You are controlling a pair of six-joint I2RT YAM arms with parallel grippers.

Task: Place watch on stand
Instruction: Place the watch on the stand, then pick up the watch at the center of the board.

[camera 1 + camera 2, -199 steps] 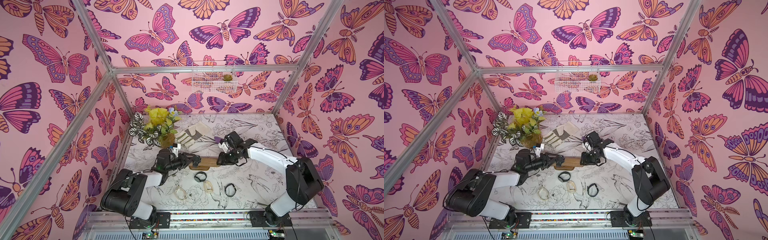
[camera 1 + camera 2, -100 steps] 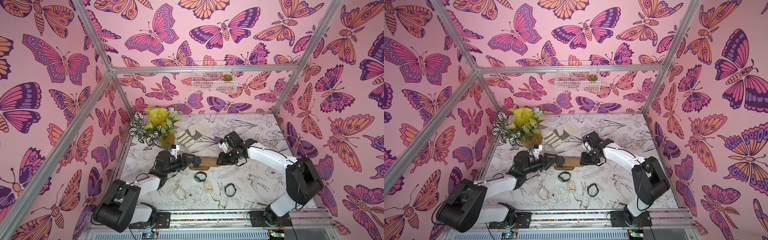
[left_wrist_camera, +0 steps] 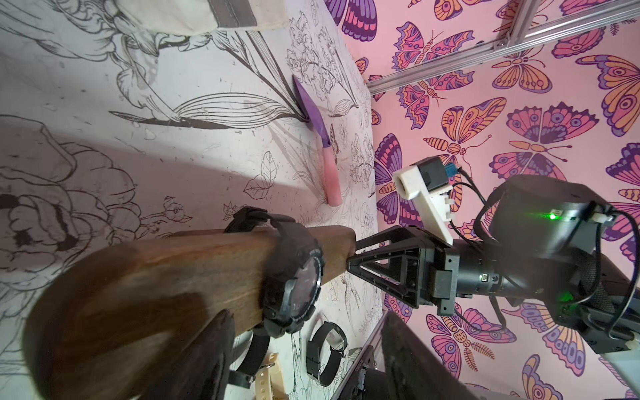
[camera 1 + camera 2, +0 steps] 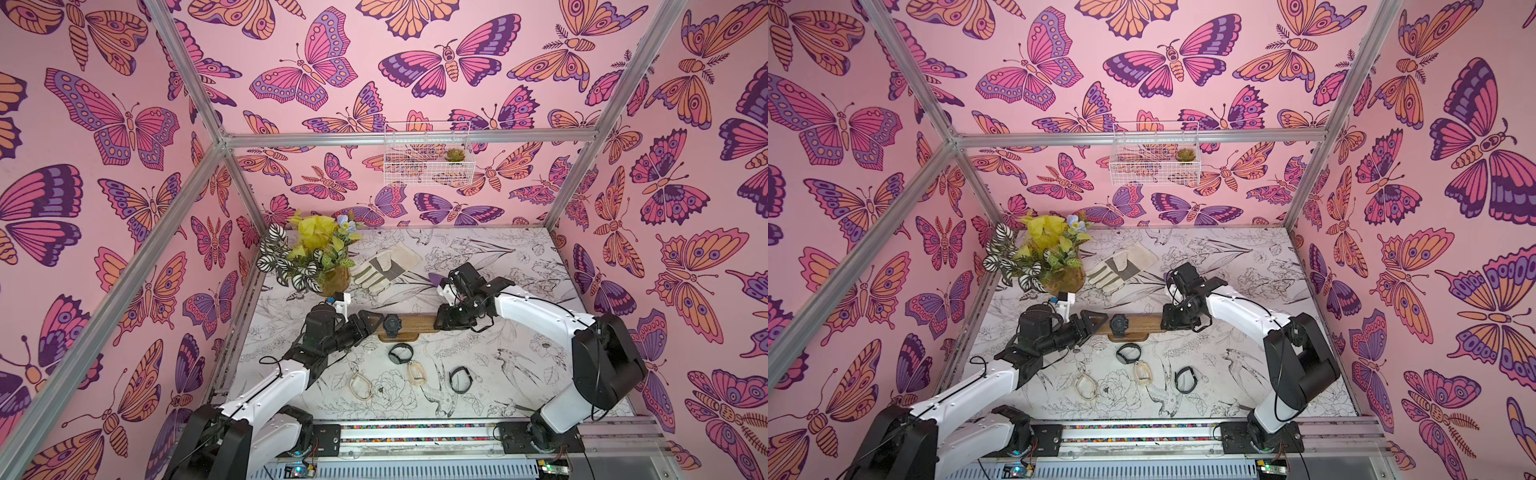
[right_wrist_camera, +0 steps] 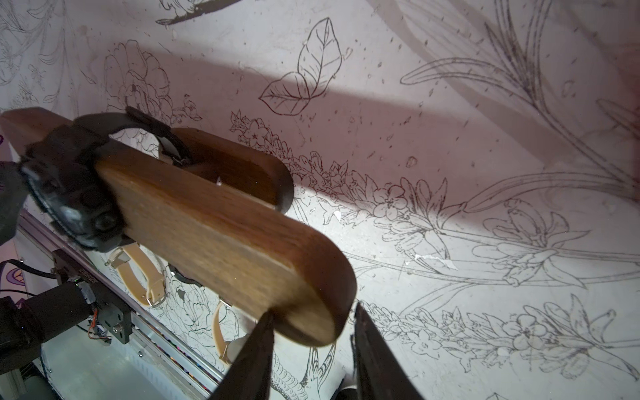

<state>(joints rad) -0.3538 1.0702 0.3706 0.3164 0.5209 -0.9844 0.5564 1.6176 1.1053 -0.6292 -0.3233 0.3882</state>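
The stand [image 4: 415,324] [image 4: 1142,325], a long brown wooden bar on a small base, lies mid-table in both top views. A black watch [image 4: 390,325] [image 4: 1119,324] [image 3: 294,277] [image 5: 69,194] is strapped round its left part. My left gripper [image 4: 371,325] [image 4: 1091,323] [image 3: 304,360] is open just left of the watch, with one finger [image 3: 207,356] against the bar's side and nothing held. My right gripper [image 4: 445,322] [image 4: 1172,322] [image 5: 311,332] is shut on the bar's right end [image 5: 304,311].
Loose watches lie in front of the stand: a black one [image 4: 401,353], a clear beige one [image 4: 415,372], a beige strap [image 4: 360,385] and a black band [image 4: 459,379]. Behind stand a potted plant [image 4: 316,262], a glove [image 4: 386,266] and a purple trowel [image 3: 313,114].
My left gripper has opened and drawn back slightly to the left, leaving the black watch uncovered on the stand. The right gripper has kept its hold on the bar's end.
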